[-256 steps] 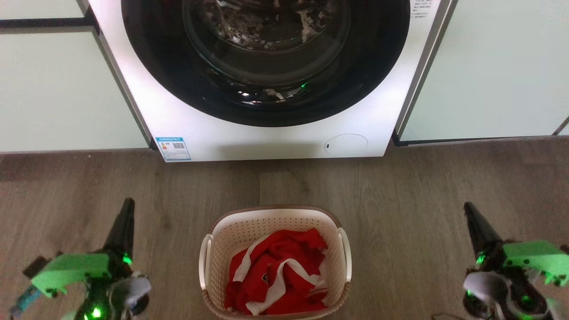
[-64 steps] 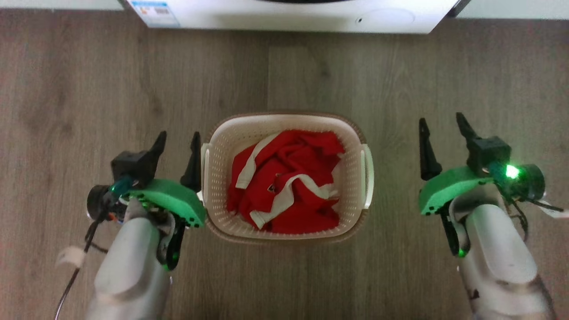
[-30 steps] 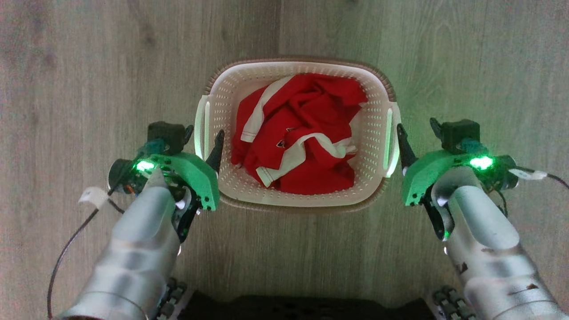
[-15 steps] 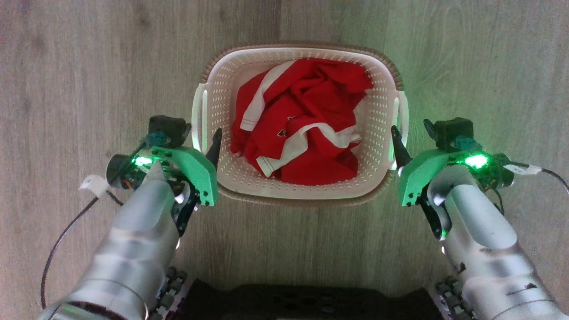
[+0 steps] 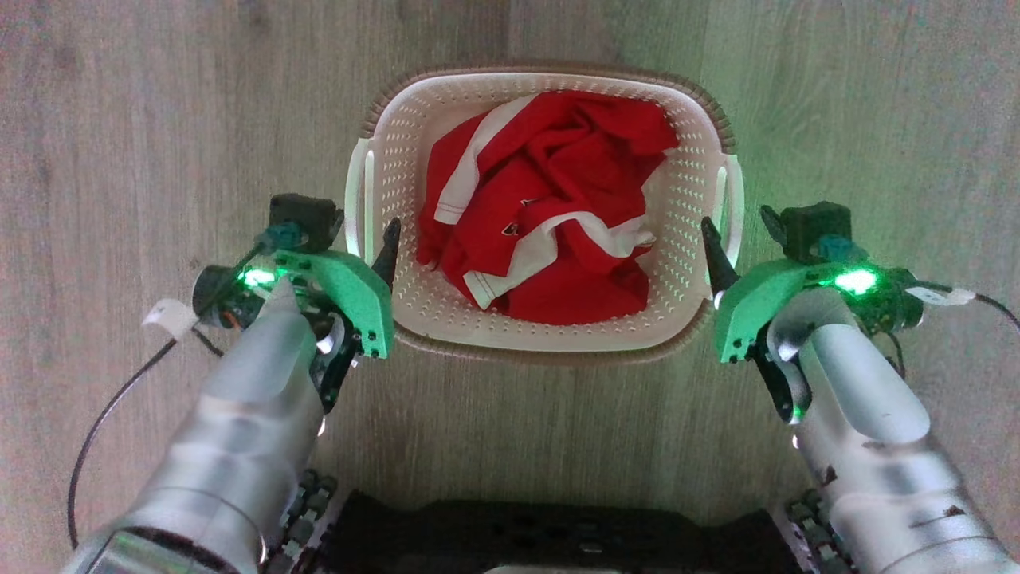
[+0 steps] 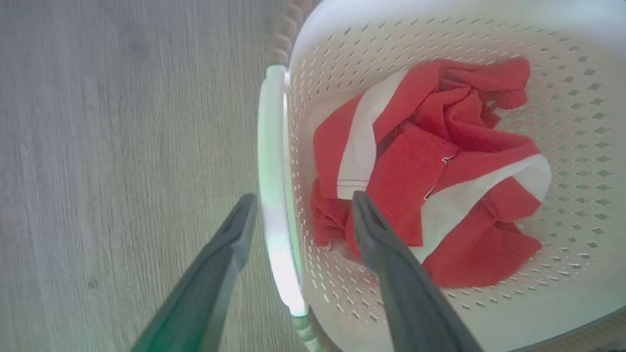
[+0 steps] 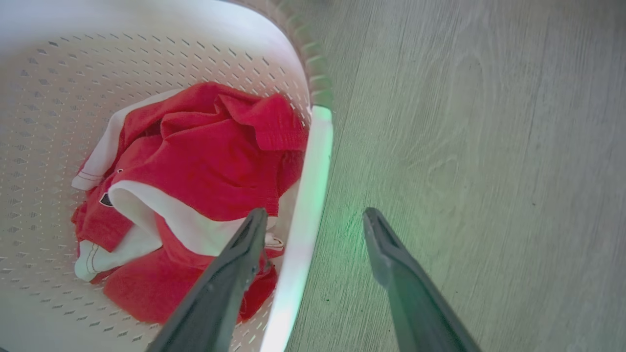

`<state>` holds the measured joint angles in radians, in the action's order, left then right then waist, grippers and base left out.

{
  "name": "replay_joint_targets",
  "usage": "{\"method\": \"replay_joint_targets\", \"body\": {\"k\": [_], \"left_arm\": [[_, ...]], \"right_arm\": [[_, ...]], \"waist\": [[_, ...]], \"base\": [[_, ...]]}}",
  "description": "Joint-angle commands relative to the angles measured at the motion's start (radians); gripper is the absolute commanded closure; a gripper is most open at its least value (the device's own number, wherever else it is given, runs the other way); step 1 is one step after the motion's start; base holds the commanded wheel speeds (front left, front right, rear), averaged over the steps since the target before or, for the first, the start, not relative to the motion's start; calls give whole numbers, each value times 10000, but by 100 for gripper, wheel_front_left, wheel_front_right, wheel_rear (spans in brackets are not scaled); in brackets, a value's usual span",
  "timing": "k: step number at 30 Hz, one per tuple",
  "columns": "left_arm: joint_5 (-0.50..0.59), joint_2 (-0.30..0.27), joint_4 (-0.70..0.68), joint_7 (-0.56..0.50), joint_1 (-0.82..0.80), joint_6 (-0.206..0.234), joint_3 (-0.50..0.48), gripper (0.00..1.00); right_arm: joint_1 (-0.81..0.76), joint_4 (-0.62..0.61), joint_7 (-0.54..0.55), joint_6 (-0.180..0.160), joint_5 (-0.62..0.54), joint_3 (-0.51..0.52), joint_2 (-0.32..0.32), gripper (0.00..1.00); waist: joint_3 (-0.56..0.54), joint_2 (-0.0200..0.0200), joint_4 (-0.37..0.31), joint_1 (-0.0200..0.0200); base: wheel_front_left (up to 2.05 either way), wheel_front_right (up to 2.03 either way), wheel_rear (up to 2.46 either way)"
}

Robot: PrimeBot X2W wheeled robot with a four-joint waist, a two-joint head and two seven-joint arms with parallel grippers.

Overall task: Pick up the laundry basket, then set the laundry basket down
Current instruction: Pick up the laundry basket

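The basket (image 5: 398, 159) sits on the wood floor (image 5: 159, 119) right in front of us, between our two arms, with a red-and-white garment (image 5: 550, 199) crumpled inside. Our left gripper (image 6: 303, 198) is spread wide across the left handle (image 6: 274, 195), one finger outside and one inside the wall. Our right gripper (image 7: 315, 212) straddles the right handle (image 7: 305, 220) the same way. Neither has closed on its handle, so we hold nothing.
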<state>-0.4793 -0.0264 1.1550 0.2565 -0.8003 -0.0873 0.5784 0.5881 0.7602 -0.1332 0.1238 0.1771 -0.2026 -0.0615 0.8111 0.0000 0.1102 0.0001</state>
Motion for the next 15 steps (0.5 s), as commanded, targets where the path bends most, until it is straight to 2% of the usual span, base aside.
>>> {"method": "replay_joint_targets", "body": {"k": [1, 2, 3, 4, 5, 6, 7, 9, 15], "left_arm": [[-169, -239, 32, 53, 115, 52, -75, 0], [-284, -239, 46, 53, 114, 42, -63, 0], [-393, -239, 61, 53, 105, 37, -41, 7], [-496, -239, 79, 53, 95, 26, -1, 38], [-591, -239, 97, 53, 83, 12, 57, 59], [-675, -239, 108, 53, 69, -4, 129, 77], [-750, -239, 105, 53, 52, -16, 204, 100], [-888, -239, 73, 53, 23, -26, 348, 100], [-1184, -239, 24, 53, -8, -10, 677, 100]], "right_arm": [[-419, -213, 26, 69, -35, -162, 112, 0], [-428, -239, 42, 69, -53, -145, 112, 0], [-437, -266, 60, 69, -67, -130, 112, 0], [-445, -293, 77, 69, -82, -115, 112, 0], [-456, -315, 103, 69, -89, -103, 112, 0], [-468, -332, 134, 69, -82, -86, 112, 16], [-478, -350, 159, 69, -80, -62, 112, 53], [-499, -373, 217, 69, -68, -8, 112, 100], [-543, -429, 319, 69, -99, 92, 112, 100]], "waist": [[28, 0, 10, -1], [43, 0, 14, -1], [59, 0, 20, -1], [74, 0, 27, -1], [88, 0, 36, -1], [101, 0, 45, -1], [113, 0, 56, -1], [134, 0, 84, -1], [158, 0, 150, -1]], "base": [[0, 0, 0], [0, 0, 0], [0, 0, 0], [0, 0, 0], [0, 0, 0], [0, 0, 0], [0, 0, 0], [0, 0, 0], [0, 0, 0]]}}
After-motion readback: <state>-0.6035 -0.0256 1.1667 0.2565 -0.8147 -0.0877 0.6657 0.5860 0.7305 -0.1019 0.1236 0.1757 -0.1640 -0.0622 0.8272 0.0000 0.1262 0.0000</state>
